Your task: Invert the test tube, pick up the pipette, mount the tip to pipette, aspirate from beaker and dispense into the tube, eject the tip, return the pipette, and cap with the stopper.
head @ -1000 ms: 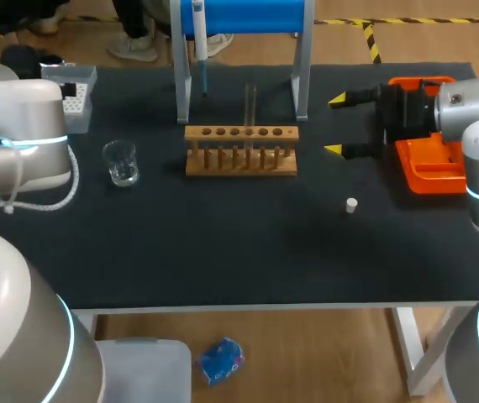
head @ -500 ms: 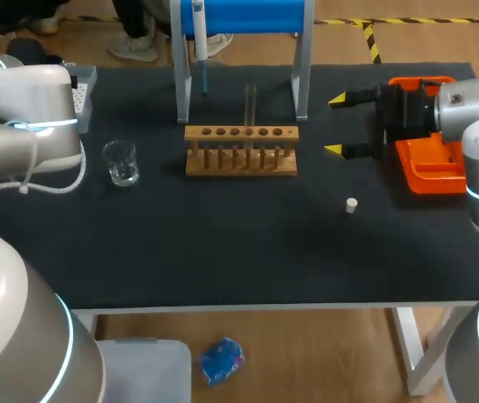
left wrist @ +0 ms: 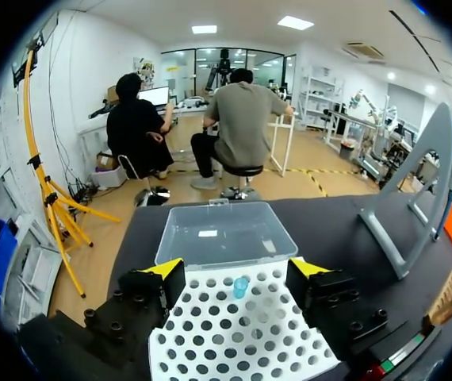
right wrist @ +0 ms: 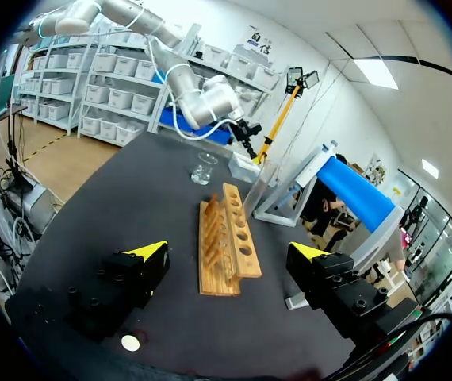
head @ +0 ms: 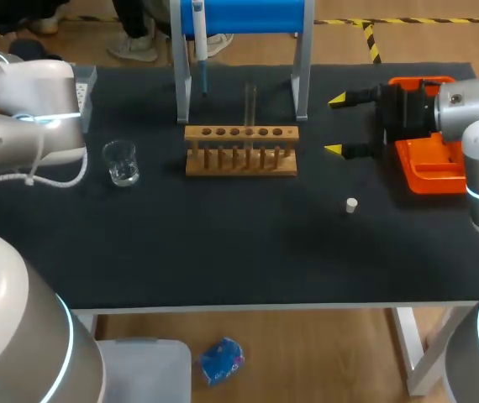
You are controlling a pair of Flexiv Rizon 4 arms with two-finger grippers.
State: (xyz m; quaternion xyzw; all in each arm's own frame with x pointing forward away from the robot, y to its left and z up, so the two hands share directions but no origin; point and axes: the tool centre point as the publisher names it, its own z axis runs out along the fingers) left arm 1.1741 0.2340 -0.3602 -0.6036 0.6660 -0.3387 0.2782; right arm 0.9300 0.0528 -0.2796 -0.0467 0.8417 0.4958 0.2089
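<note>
The test tube (head: 250,105) stands upright in the rack (head: 240,149) at upper middle, straight left of the right tool (head: 335,125) — spread, empty, the nearer one — while the left tool (left wrist: 235,270), also spread, hangs over the tip box (left wrist: 234,341) at upper left.

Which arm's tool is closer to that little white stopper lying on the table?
Right. The right tool is open, close by the stopper; the left tool is far off, over the tip rack.

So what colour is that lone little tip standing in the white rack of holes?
Light blue; the tip shows best in the left wrist view.
</note>
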